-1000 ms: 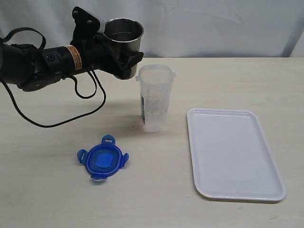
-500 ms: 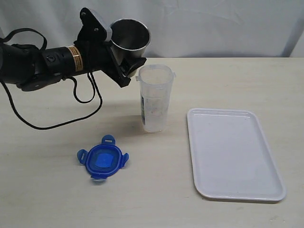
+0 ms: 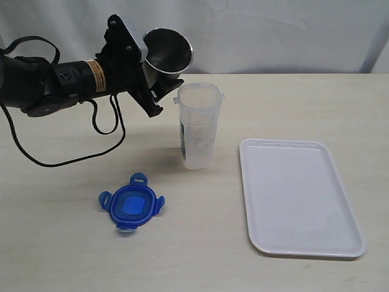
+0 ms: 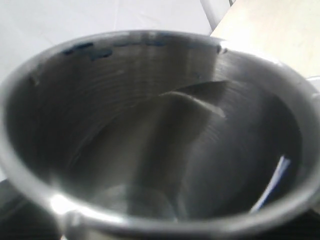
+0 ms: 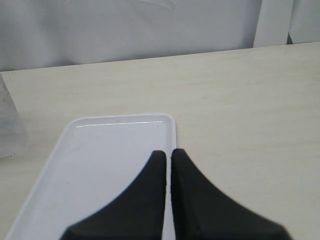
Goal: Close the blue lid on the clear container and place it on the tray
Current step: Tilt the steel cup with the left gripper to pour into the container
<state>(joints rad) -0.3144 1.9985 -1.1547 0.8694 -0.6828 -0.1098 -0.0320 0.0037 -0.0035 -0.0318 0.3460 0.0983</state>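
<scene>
Left gripper (image 3: 159, 82) is clamped on the tilted steel cup (image 3: 167, 52) just beside the clear container (image 3: 197, 125) rim, so one bump could topple it. Blue lid (image 3: 132, 207) lies on the counter (image 3: 61, 255) near it. The right gripper (image 5: 167, 155) is pinched together.

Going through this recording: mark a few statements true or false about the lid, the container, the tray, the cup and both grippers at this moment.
1. The left gripper holds the steel cup tilted, off the table. True.
2. The blue lid is closed on the clear container. False: it lies on the table, apart from the open container.
3. The clear container stands on the tray. False: it stands upright on the table beside the tray.
4. The right gripper is shut and holds nothing. True.
</scene>
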